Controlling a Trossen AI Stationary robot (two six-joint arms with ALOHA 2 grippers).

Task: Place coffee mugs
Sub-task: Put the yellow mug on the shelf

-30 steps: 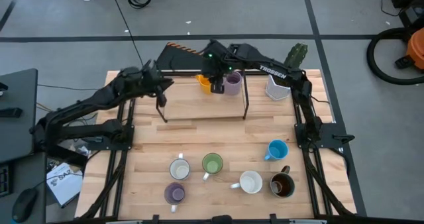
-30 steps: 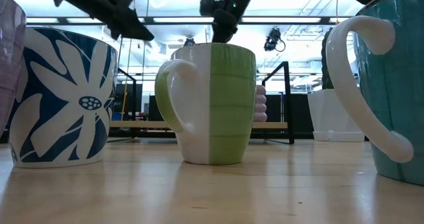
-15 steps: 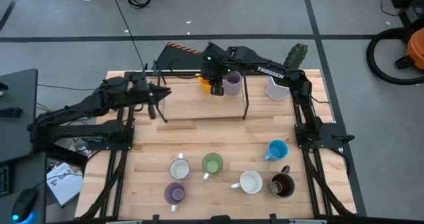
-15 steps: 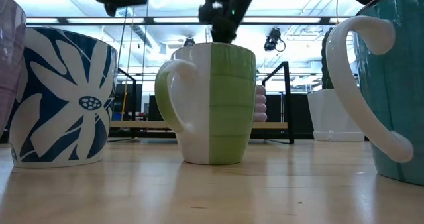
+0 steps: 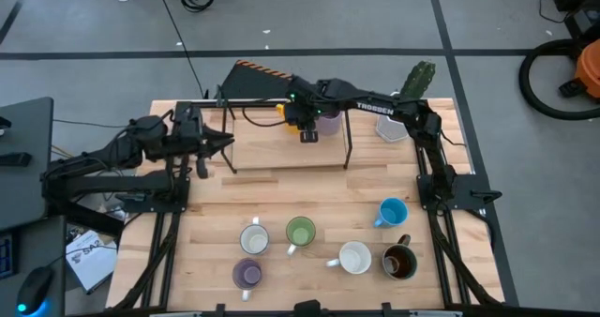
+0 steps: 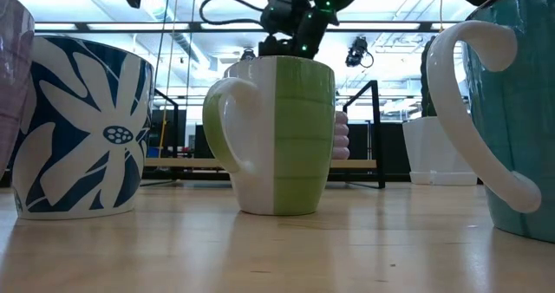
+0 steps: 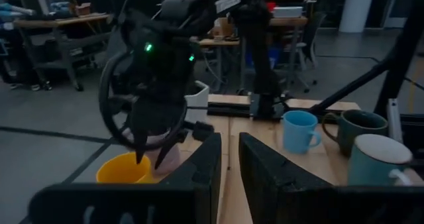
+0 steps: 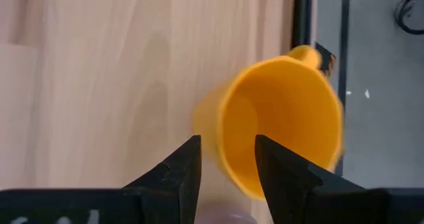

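An orange mug (image 5: 287,113) and a lavender mug (image 5: 329,120) stand side by side at the far edge of a raised wooden shelf (image 5: 281,153). My right gripper (image 8: 225,161) is open and points steeply down over the orange mug (image 8: 281,128). Its fingers (image 7: 140,148) reach down to the mug's rim beside the lavender mug (image 7: 167,163); blur hides whether they touch. My left gripper (image 7: 230,164) hovers level off the shelf's left end, its fingers a narrow gap apart and empty. Several more mugs stand on their bases near the table's front edge, among them a green one (image 5: 300,231).
The shelf's black frame posts (image 5: 348,143) stand beside my right gripper. A white pot with a cactus (image 5: 394,122) sits at the far right. Blue (image 5: 392,212), white (image 5: 354,257), dark brown (image 5: 398,262), flower-patterned (image 5: 254,237) and lavender (image 5: 247,273) mugs crowd the near table.
My left gripper has drawn back from the shelf toward the table's left edge, rising a little. My right gripper has come down over the orange mug. Both mugs on the shelf stay where they were.
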